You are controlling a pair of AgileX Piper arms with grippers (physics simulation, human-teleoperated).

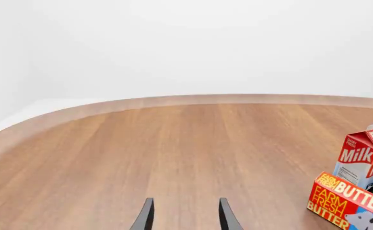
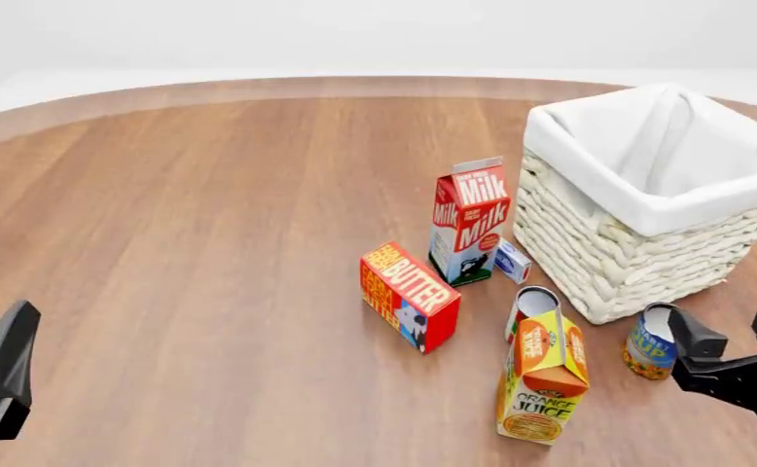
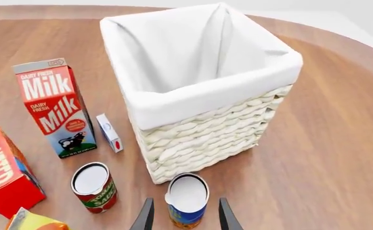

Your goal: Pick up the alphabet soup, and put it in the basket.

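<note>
Right wrist view looks down on the right gripper [image 3: 185,216], its two dark fingers spread apart, with the alphabet soup [image 3: 187,199] standing upright between them; whether the fingers touch the tin I cannot tell. The can sits at the near corner of the basket [image 3: 205,139], just beside the wicker wall.

My judgement: the step in hand is the grasp. To do it well, lower until the fingers straddle the label's middle, close squarely, then lift straight up, clear of the cloth rim, before carrying the can the short way over the opening. The red-labelled can [image 3: 94,187] stands near on the left, so the left finger should stay clear of it.

Counted from largest to smallest: one basket, two cartons, namely a milk carton [image 2: 468,221] and an orange juice carton [image 2: 544,375], one butter box [image 2: 409,295], two tins, and one small white box [image 2: 513,261] between the milk and the basket.

The left gripper [image 1: 185,215] hangs over bare wooden table [image 1: 173,143], far to the left, fingers spread and holding nothing.
</note>
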